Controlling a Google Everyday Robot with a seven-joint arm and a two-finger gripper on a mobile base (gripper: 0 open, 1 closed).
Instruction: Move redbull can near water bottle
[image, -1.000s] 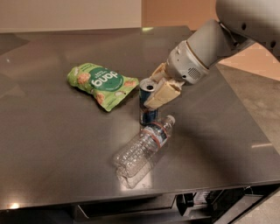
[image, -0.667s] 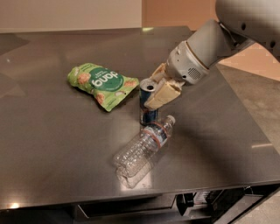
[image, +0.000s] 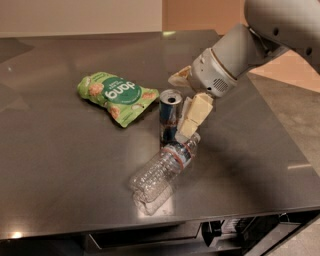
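Arm (image: 250, 45): grey-white, enters from the 2 o'clock corner and slopes down toward the centre.
Wrist (image: 214, 75): round pale housing just off centre at 2 o'clock, facing 8 o'clock.
Gripper (image: 181, 106): at the centre of the view, angled toward 7 o'clock.
Fingers (image: 199, 107): cream-coloured, spread apart, one reaching toward 7 o'clock, the other at the wrist's 10 o'clock.

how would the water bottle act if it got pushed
The water bottle lies on its side, so it would probably roll. Its clear crinkled wall suggests it is light and would dent easily. Its neck lies close by the upright redbull can, beside the gripper, so a shove might tip the can.
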